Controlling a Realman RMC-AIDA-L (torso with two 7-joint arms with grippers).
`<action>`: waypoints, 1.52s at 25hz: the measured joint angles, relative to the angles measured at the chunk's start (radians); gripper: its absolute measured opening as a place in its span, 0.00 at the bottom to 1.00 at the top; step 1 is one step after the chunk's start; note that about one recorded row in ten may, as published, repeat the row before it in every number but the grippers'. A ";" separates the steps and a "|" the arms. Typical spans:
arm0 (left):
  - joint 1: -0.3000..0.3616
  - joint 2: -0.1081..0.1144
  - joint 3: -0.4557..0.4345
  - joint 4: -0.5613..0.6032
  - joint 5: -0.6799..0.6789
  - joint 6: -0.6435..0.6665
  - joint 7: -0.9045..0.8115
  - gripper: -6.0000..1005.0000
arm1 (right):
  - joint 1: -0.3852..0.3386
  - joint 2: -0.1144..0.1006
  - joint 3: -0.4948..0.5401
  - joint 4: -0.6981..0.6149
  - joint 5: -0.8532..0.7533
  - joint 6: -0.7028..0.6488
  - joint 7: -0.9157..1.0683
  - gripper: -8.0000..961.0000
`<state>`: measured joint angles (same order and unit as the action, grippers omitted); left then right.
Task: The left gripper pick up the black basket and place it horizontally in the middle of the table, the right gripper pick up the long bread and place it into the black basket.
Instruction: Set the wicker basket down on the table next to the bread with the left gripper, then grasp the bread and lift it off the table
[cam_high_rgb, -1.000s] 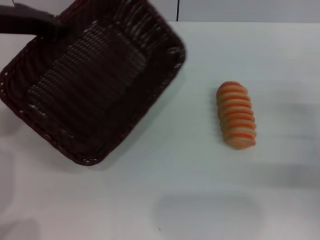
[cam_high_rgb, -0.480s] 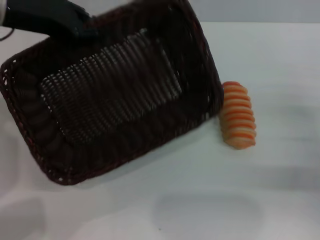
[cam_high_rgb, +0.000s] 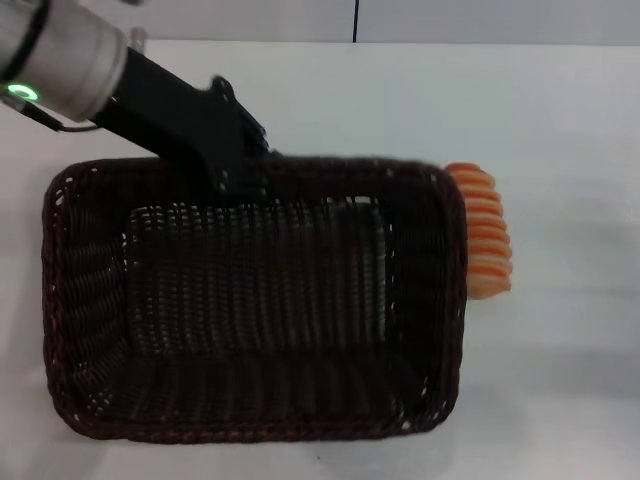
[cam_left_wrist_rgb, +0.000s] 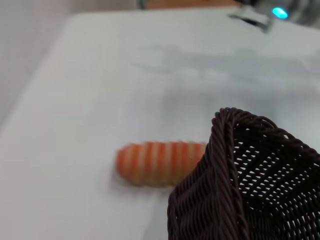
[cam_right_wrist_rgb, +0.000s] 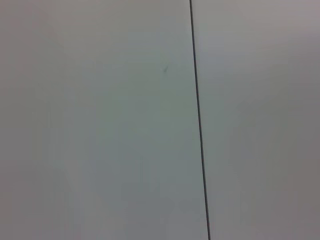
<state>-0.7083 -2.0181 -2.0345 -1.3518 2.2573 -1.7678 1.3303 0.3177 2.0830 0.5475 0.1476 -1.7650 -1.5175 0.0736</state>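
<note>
Now, with the left claw (cam_high_rgb: 240, 170) clamped on the far rim of the dark woven wicker basket (cam_high_rgb: 250, 300), held level above mid-worktop (cam_high_rgb: 560, 110), it should ease down gently, keeping its right wall off the striped orange-tan long loaf (cam_high_rgb: 485, 235) just beside.

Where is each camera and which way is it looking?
Head view: sits on the robot's head, looks forward and down at the table, basket and bread; the left arm reaches in to the left gripper at the basket's far rim.
Left wrist view: sits on the left wrist, looks past the basket's corner at the bread; no fingers show.
Right wrist view: sits on the right wrist, faces a plain grey surface with a thin dark line; no body shows.
Head and left wrist views share the basket and bread.
</note>
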 joint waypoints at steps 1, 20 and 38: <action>-0.009 -0.004 0.010 0.010 0.013 0.000 0.006 0.20 | -0.002 0.000 0.000 0.000 0.000 0.000 0.000 0.67; -0.024 -0.044 0.056 0.070 0.077 0.190 0.077 0.25 | -0.013 -0.001 0.005 0.010 0.001 -0.003 0.000 0.67; 0.257 -0.042 -0.249 0.230 -0.914 0.613 0.337 0.78 | -0.027 -0.002 -0.045 0.072 -0.035 0.008 0.004 0.67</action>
<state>-0.4509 -2.0604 -2.2838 -1.1217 1.3431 -1.1550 1.6670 0.2902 2.0812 0.5025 0.2195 -1.8002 -1.5095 0.0771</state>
